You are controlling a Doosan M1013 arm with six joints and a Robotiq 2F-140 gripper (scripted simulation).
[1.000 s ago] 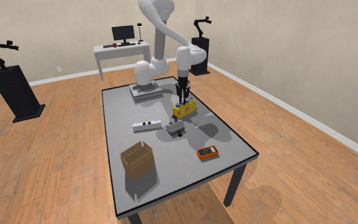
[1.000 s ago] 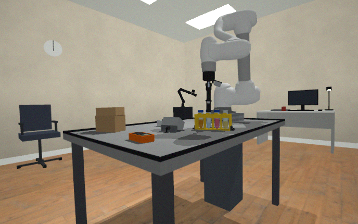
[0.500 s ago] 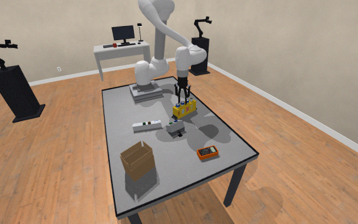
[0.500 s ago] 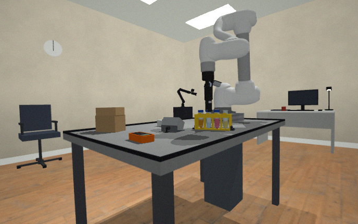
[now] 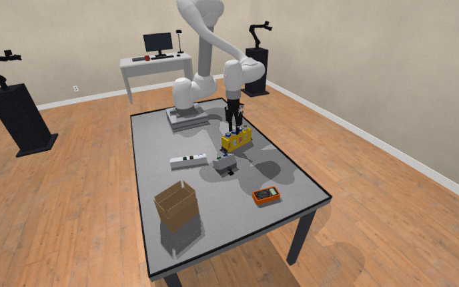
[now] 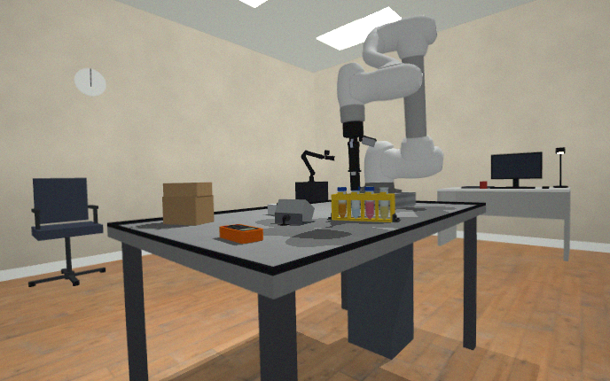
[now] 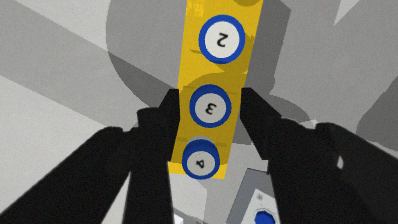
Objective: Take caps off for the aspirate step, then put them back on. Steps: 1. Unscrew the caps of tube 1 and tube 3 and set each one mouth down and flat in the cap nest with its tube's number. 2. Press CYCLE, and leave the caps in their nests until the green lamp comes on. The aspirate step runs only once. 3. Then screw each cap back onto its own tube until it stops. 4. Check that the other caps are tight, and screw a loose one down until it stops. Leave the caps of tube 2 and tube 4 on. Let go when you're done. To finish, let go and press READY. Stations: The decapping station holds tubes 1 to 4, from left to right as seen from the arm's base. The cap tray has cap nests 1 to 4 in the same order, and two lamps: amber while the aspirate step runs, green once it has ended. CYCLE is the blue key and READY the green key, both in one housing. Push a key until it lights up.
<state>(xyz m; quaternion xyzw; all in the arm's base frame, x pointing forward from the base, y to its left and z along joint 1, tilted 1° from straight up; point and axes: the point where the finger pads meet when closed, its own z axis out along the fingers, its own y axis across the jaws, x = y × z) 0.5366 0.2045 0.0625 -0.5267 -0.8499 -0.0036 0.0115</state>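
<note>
Wrist view: claw (image 7: 210, 107) points straight down over the yellow decapping station (image 7: 192, 75), one black finger (image 7: 167, 120) on each side of the cap marked 3 (image 7: 210, 108).
Claw state: released; a gap shows between each finger and cap 3, nothing gripped.
Cap 3: seated on its tube, between the cap marked 2 (image 7: 221, 39) and the cap marked 4 (image 7: 201, 160).
Blue key: partly visible at the lower edge (image 7: 262, 218), on a grey housing (image 7: 245, 197).
Top view: station (image 5: 235, 139) stands on the tabletop (image 5: 188, 199) near the arm's base (image 5: 203, 123); white cap tray (image 5: 187, 161) lies well apart from it, beside the housing (image 5: 224, 163).
</note>
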